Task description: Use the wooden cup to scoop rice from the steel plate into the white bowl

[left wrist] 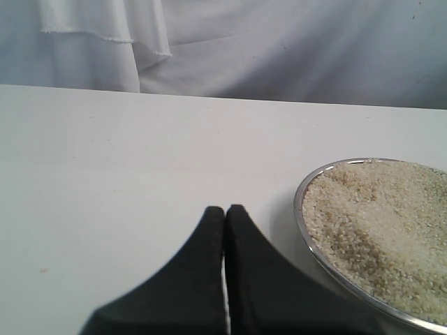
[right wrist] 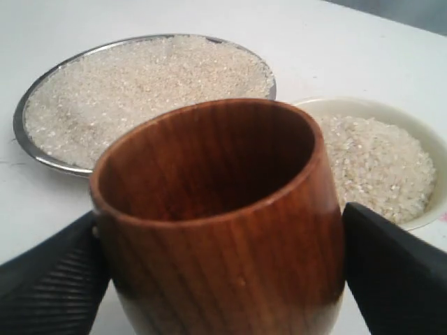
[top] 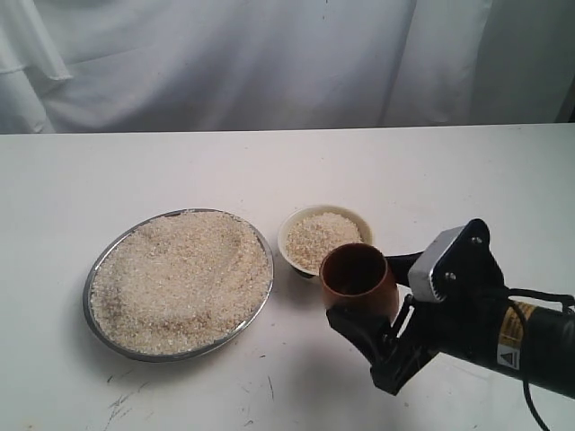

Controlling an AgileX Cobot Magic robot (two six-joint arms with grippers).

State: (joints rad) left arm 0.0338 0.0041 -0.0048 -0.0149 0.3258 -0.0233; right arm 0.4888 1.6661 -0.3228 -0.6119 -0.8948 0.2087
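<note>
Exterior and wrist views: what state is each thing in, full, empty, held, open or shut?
steel plate, heaped with rice.
white bowl, partly filled with rice.
wooden cup, mouth up, no rice visible inside, gripped.
right gripper, shut on the wooden cup.
left gripper, shut, holding nothing.

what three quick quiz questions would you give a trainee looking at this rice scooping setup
1. True or false: the white bowl is empty.
2. The right end effector grips: A) a spoon B) the wooden cup C) nothing
3. Fill in: the left end effector has its jaws ___.
Key: 1 false, it holds rice; 2 B; 3 shut.
</note>
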